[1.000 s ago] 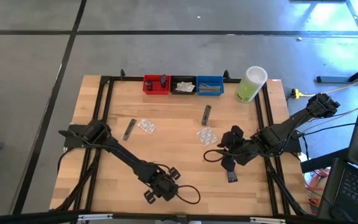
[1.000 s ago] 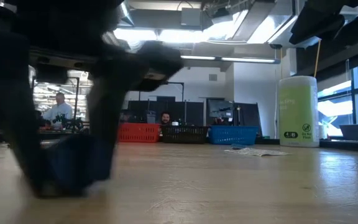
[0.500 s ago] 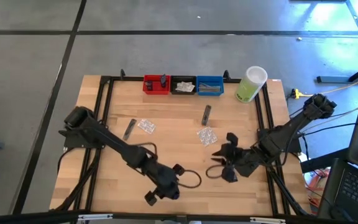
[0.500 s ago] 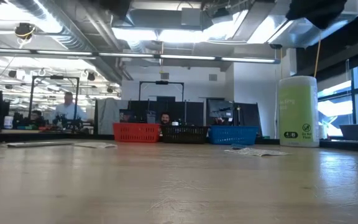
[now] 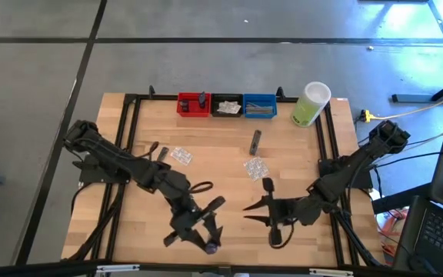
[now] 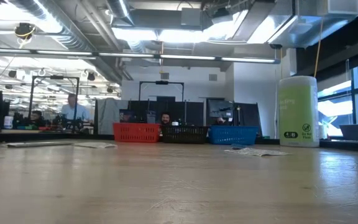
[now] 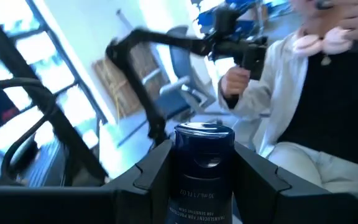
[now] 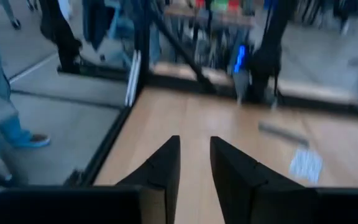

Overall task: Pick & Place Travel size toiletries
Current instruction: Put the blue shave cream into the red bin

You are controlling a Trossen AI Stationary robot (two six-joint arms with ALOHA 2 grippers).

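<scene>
My left gripper [image 5: 204, 237] is raised over the table's near edge, level, and shut on a dark navy mini tube [image 7: 204, 168]. My right gripper [image 5: 254, 209] hangs over the near right part of the table. It points toward the left, and its fingers [image 8: 166, 168] stand a little apart with only bare wood showing between them. On the table lie a grey sachet [image 5: 255, 141], a clear packet [image 5: 255, 168], another clear packet [image 5: 180, 155] and a sachet [image 5: 160, 158] partly under my left arm. Neither gripper shows in the low view. My left gripper pinches the navy tube by its two sides [image 7: 180, 186] between its two fingers. The tube lies along the fingers, and its round cap end [image 7: 204, 134] sticks out past the fingertips. It is lifted clear of the table and lies about level, toward the near edge.
Red [image 5: 193, 105], black [image 5: 227, 105] and blue [image 5: 260, 105] bins stand in a row at the far edge. A tall pale-green container [image 5: 310, 104] stands to their right. A person [image 7: 316, 106] is beyond the near edge.
My left gripper has risen from the tabletop near the front edge and tipped from pointing down to level, lifting the navy tube clear; it has left the low view. My right gripper has moved toward the table's left and near edge and turned about.
</scene>
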